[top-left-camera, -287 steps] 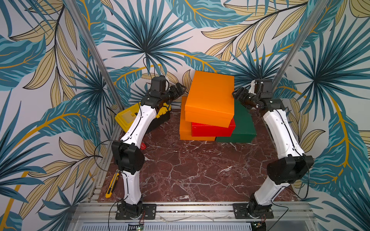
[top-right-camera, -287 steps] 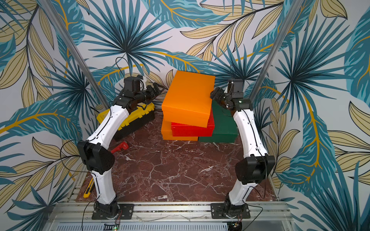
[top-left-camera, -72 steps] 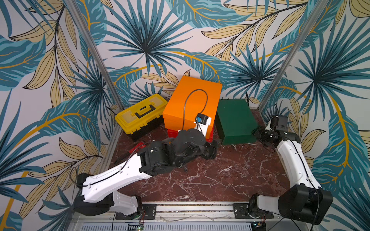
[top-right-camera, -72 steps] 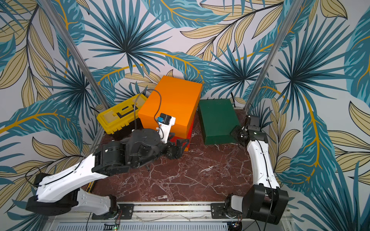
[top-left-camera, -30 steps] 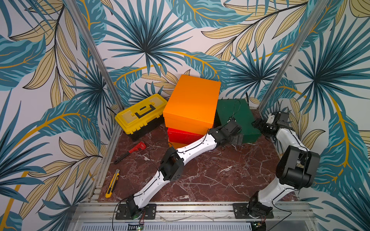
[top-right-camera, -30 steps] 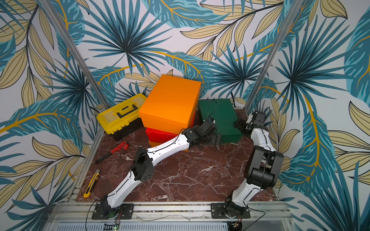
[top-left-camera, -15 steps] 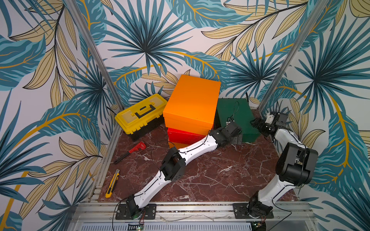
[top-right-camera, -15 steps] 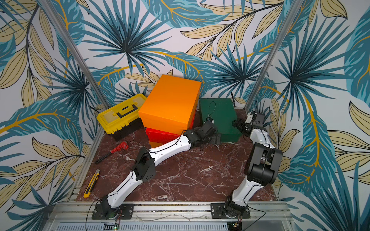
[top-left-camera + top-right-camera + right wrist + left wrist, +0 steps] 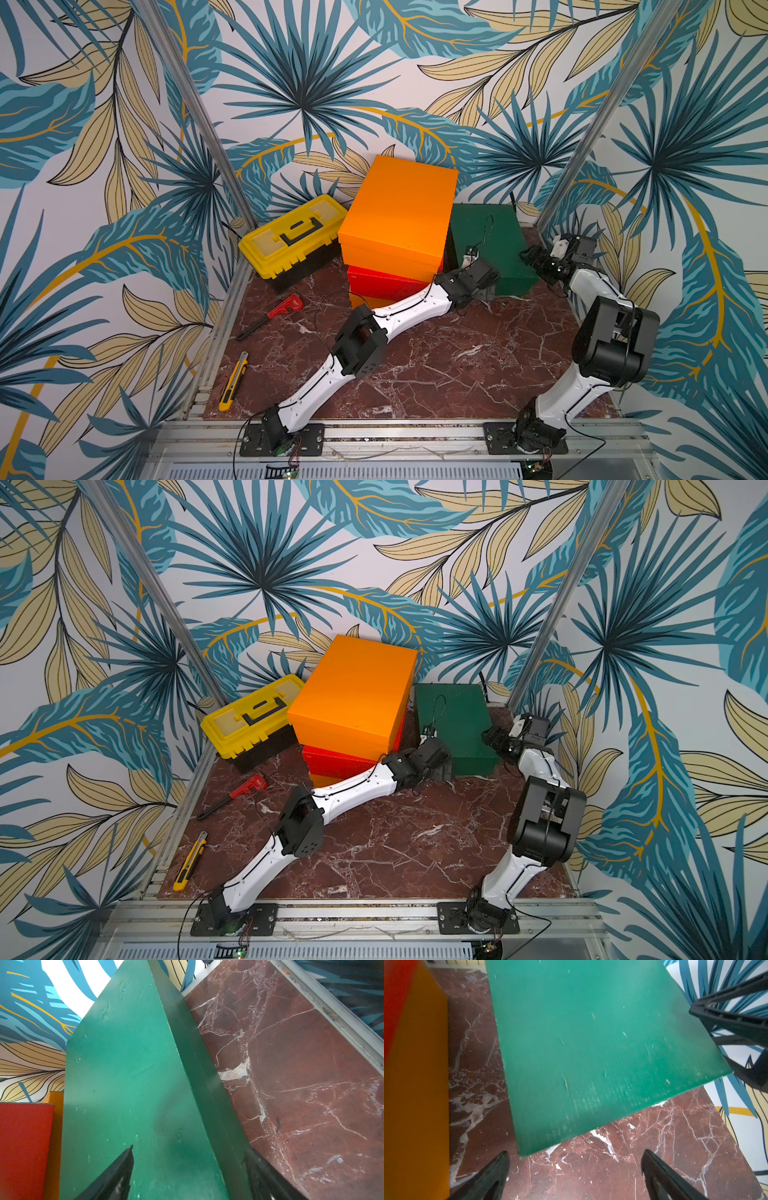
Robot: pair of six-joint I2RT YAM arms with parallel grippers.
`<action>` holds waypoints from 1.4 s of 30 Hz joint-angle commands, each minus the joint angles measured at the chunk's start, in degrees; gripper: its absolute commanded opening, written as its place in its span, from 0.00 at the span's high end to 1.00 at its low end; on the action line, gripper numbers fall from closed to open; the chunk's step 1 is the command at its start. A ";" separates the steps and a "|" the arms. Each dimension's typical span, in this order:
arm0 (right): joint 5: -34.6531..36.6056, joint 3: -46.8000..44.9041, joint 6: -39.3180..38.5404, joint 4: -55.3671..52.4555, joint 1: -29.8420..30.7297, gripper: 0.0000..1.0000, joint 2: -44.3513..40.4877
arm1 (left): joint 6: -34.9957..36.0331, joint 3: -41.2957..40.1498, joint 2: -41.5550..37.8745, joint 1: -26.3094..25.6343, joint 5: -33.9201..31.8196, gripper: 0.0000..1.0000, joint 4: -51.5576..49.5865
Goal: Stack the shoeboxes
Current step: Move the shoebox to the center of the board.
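In a top view we see the green shoebox (image 9: pixel 486 237) at the far right corner of the tabletop (image 9: pixel 457 365), beside the three-box stack (image 9: pixel 397 216). The left wrist view shows the left gripper (image 9: pixel 576 1152) released before it; the right wrist view, the right gripper (image 9: pixel 189 1149) released astride its edge.

Yellow toolbox (image 9: pixel 291 237), red wrench (image 9: pixel 274 313), yellow utility knife (image 9: pixel 233 380)

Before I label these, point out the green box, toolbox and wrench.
green box (image 9: pixel 500 239): in a top view, lid.
toolbox (image 9: pixel 286 250): in a top view, lid.
wrench (image 9: pixel 291 303): in a top view, red head.
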 commanded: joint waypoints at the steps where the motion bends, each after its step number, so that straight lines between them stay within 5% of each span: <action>1: -0.23 -0.68 0.20 1.17 -0.27 0.15 -0.77 | 1.89 -0.29 -3.49 0.33 -3.22 0.00 3.20; 26: -2.11 -5.60 5.37 2.04 0.26 0.25 0.49 | 0.35 7.05 6.10 3.14 6.26 0.01 9.84; 42: 0.22 -19.75 10.38 -4.90 0.26 0.25 -18.35 | -2.69 -10.18 -7.20 -1.44 7.05 0.00 9.93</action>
